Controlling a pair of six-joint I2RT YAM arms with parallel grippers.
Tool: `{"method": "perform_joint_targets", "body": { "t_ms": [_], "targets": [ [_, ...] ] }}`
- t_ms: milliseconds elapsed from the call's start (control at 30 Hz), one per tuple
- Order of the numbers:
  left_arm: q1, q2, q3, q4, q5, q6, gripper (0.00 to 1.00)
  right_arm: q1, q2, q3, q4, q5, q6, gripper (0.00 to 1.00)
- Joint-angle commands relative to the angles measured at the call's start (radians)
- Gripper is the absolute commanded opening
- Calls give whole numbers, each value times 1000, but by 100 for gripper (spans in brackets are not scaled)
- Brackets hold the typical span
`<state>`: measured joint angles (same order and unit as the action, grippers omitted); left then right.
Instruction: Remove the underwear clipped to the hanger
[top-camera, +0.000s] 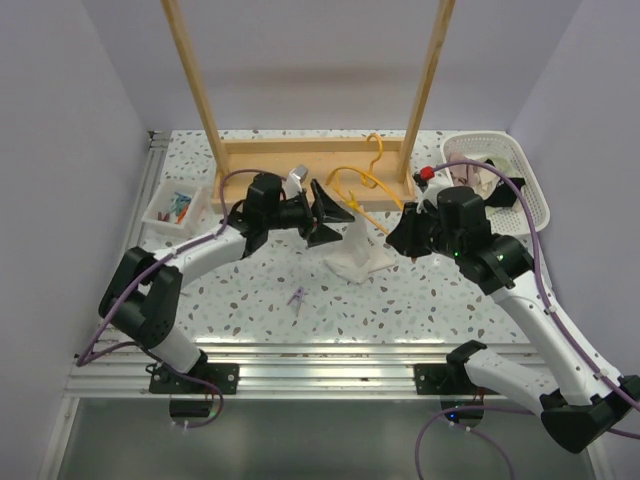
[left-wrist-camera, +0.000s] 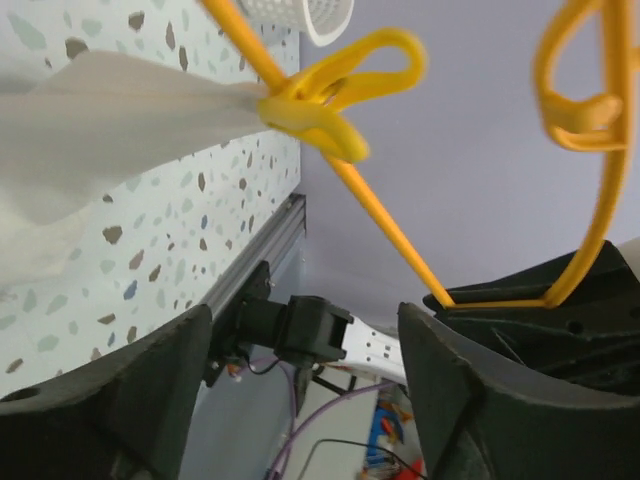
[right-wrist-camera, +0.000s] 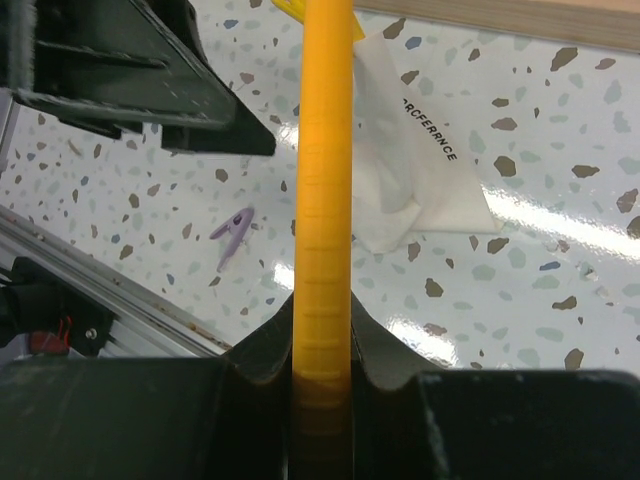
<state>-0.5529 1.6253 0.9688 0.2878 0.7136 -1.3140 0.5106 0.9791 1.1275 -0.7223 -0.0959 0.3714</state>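
The yellow-orange hanger (top-camera: 358, 181) is held tilted above the table in front of the wooden rack. The white underwear (top-camera: 356, 251) hangs from it by a yellow clip (left-wrist-camera: 312, 116) and droops onto the table. My right gripper (top-camera: 404, 233) is shut on the hanger's bar (right-wrist-camera: 325, 200), which runs straight up between its jaws. My left gripper (top-camera: 340, 220) is open and empty, just left of the underwear. In the left wrist view the fabric (left-wrist-camera: 100, 130) and the clip lie ahead of the spread fingers (left-wrist-camera: 480, 390). The underwear (right-wrist-camera: 410, 170) carries printed letters.
The wooden rack frame (top-camera: 300, 160) stands at the back. A white slotted basket (top-camera: 528, 190) with cloths is at the back right. A small tray (top-camera: 160, 215) of coloured clips is at the left. A purple clothespin (top-camera: 297, 299) lies on the table, also in the right wrist view (right-wrist-camera: 232, 235).
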Motion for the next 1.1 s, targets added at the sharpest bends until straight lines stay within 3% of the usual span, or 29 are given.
{"method": "perform_joint_targets", "body": {
  "t_ms": [0,33,100,400,1067],
  "targets": [
    [48,-114,71,-28,-34,53,85,5,-14,25,24,-13,-28,0],
    [68,-119,88,-85,-43,68,94,5,-17,22,21,-22,-29,0],
    [85,-110,139,-139,-43,107,100,3,-16,17,18,-30,-34,0],
    [114,67,246,-209,73,107,100,3,-26,25,-2,-36,-58,0],
    [125,183,346,-219,66,70,100,8,-31,14,-42,-33,-100,0]
  ]
}}
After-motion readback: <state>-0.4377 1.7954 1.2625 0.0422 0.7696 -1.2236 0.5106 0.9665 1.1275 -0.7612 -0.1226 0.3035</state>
